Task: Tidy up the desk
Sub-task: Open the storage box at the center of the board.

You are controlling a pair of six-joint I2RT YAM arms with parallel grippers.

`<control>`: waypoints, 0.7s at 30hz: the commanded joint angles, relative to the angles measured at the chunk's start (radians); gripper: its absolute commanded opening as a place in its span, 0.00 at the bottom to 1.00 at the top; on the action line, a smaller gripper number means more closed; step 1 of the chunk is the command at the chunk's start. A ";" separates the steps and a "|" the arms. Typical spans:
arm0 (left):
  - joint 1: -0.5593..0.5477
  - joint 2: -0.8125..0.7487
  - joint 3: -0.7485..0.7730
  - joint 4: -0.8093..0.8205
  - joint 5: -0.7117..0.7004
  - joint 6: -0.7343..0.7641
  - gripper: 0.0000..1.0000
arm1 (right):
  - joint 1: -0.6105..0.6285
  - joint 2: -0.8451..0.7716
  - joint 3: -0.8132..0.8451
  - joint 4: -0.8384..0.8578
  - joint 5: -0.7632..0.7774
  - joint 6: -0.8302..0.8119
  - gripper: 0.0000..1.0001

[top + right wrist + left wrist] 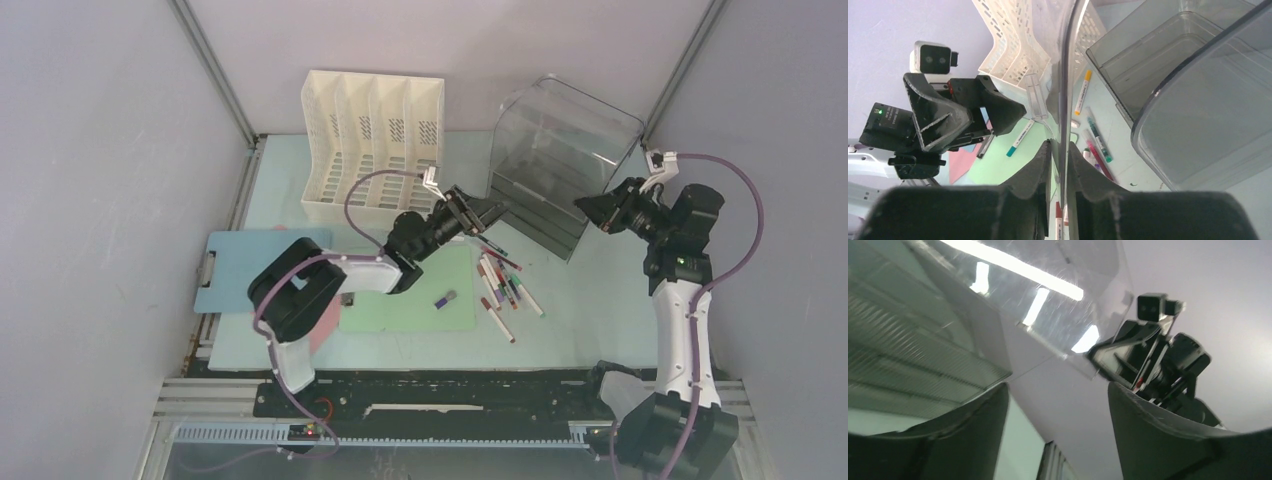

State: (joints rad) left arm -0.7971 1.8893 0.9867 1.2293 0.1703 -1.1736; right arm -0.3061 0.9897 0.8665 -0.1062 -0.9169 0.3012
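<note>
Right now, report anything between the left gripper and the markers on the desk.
Nothing visible: the left gripper, open, is at the clear bin, and the markers lie uncovered on the desk close by.

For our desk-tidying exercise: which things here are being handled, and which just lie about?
In hand: clear drawer box, clamped by right gripper; left gripper open beside it.
Lying about on the desk: markers, white file rack, blue clipboard, green board, small purple item.

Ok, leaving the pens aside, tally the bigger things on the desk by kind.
white file rack: 1
clear plastic bin: 1
flat boards: 3 (blue, green, pink)
Total: 5
</note>
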 commanded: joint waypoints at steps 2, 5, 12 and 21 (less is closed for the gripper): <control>0.016 -0.256 -0.189 -0.213 -0.035 0.424 0.83 | -0.035 -0.036 0.003 0.061 -0.106 0.091 0.16; 0.016 -0.423 -0.294 -0.413 -0.155 0.637 0.90 | -0.045 -0.035 0.002 0.095 -0.152 0.155 0.15; 0.019 -0.646 -0.426 -0.709 -0.309 0.894 1.00 | -0.046 -0.026 0.002 0.118 -0.174 0.170 0.14; 0.017 -0.666 -0.353 -1.133 -0.264 0.891 0.98 | -0.050 -0.024 0.008 0.057 -0.177 0.105 0.14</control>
State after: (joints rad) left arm -0.7799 1.2400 0.5877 0.2771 -0.0978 -0.3225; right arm -0.3477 0.9871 0.8646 -0.0383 -1.0557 0.4305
